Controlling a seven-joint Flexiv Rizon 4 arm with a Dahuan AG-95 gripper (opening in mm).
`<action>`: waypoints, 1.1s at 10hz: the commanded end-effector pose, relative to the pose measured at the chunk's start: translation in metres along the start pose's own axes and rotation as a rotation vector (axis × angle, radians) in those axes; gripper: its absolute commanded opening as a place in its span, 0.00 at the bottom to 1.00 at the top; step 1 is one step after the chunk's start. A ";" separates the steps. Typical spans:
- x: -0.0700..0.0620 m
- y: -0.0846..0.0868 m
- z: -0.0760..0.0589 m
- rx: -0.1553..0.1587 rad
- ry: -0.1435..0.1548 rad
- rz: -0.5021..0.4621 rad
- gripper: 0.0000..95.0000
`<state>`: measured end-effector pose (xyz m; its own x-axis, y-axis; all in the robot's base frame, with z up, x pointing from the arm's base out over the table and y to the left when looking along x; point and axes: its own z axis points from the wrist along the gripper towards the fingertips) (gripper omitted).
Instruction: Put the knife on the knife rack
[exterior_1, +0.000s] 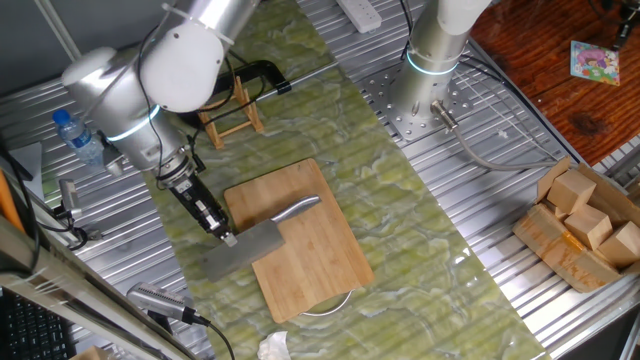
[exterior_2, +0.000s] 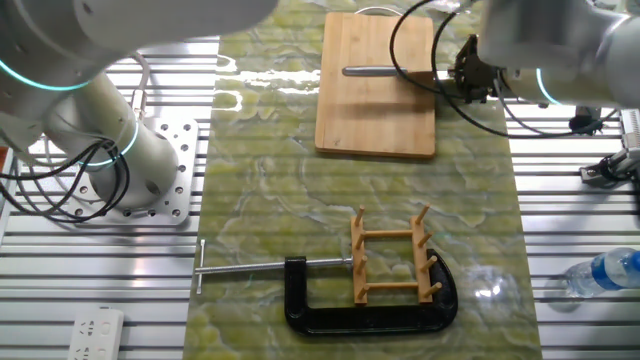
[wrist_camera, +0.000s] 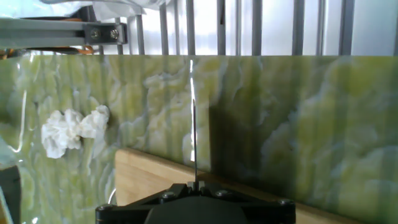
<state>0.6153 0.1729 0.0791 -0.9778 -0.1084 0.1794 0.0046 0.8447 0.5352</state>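
The tool (exterior_1: 226, 238) is at the spine edge of the knife (exterior_1: 262, 237), at the blade's outer end. In the hand view the blade appears edge-on as a thin bright line rising from between the closed-up fingers, which indicates that the tool is pinching the blade; the fingertips themselves are hidden by the tool body in that view.

**Position of the knife.** The knife is held with its blade on edge. Its slim handle is held above the cutting board (exterior_1: 300, 240) and points toward the board's centre. The broad blade overhangs the board's edge above the green marble-pattern mat (exterior_1: 400, 210) that covers the bench. The long axis of the knife runs across the short dimension of the board.

**Position of the knife rack.** The knife rack (exterior_2: 395, 256) stands upright at the opposite end of the mat, well apart from the board. It sits inside the jaw opening of a black clamp (exterior_2: 330, 298).

**Governing relation.** The rack lies away from the knife along the length of the mat, and the knife's long axis is roughly crosswise to that travel direction. Judgement: the coming move calls for carrying the knife along the mat, and turning the blade so it drops between the pegs.

**Risk.** A thin steel blade held only at one end may pivot or slip in the grip.
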 end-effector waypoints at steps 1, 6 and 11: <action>0.003 0.003 -0.004 0.049 -0.001 0.007 0.00; 0.004 0.007 -0.006 0.094 -0.045 0.024 0.00; 0.009 0.013 -0.013 0.154 0.013 0.018 0.00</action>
<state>0.6122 0.1778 0.0967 -0.9745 -0.0942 0.2038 -0.0022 0.9117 0.4109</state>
